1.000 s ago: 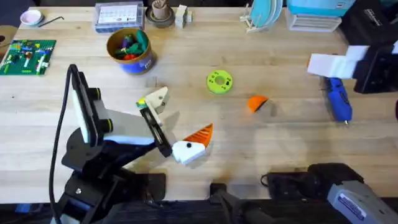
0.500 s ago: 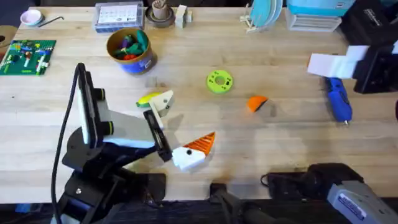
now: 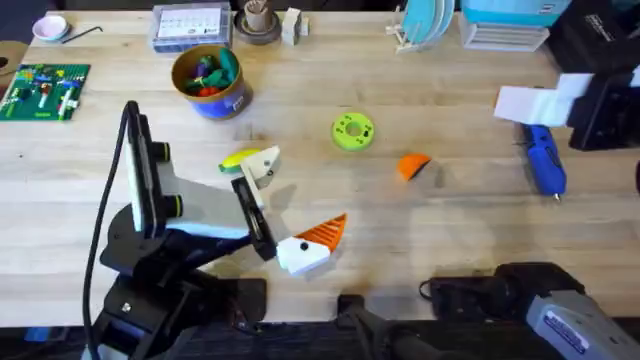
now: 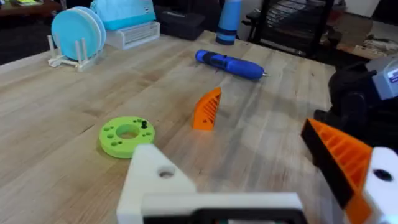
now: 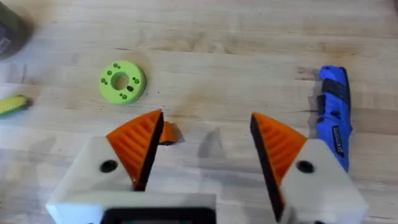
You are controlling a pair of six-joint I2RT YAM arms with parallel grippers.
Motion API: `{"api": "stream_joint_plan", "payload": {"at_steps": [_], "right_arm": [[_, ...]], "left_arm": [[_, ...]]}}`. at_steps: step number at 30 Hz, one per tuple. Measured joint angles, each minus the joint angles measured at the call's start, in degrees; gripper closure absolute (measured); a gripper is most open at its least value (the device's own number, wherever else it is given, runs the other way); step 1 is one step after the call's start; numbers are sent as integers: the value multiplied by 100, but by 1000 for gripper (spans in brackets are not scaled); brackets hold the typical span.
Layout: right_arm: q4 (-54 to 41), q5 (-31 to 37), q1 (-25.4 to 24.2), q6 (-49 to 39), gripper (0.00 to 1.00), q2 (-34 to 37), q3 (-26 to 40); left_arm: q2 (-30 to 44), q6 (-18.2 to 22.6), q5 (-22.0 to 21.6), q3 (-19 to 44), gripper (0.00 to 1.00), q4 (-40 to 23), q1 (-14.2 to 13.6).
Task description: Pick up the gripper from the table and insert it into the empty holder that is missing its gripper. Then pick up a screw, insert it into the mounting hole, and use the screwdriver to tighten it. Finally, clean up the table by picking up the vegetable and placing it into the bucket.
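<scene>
The loose orange gripper (image 3: 413, 165) (image 4: 207, 109) lies on the table (image 3: 450, 230), right of centre. My left gripper (image 3: 290, 200) (image 4: 227, 140) is open near the front left. One of its fingers is the bare white holder (image 3: 262, 162) (image 4: 152, 180); the other carries an orange pad (image 3: 322, 233). The yellow vegetable (image 3: 238, 159) (image 5: 11, 104) lies right beside the holder. The blue screwdriver (image 3: 543, 160) (image 4: 229, 64) (image 5: 333, 118) rests at the right. The bucket (image 3: 210, 80) stands at the back left. My right gripper (image 5: 205, 121) hangs open above the table, with the orange piece partly behind one finger.
A green disc with holes (image 3: 352, 131) (image 4: 126, 135) (image 5: 122, 81) lies mid-table, a small black piece on it. A green board (image 3: 45, 90) sits at the far left. A clear box (image 3: 190, 25), a cup (image 3: 258, 22) and a dish rack (image 3: 425, 25) line the back edge.
My left gripper shifted a little to the right and towards the front edge, then held still. Nothing else moved.
</scene>
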Motion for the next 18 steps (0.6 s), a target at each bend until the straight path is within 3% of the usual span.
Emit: {"api": "stream_joint_plan", "payload": {"at_steps": [12, 18], "right_arm": [[-617, -473, 11, -42, 106, 46, 4], [-1093, -575, 515, -230, 105, 781, 13]], "left_arm": [[-2, 0, 1, 0, 7, -1, 0], [0, 0, 0, 0, 7, -1, 0]]}}
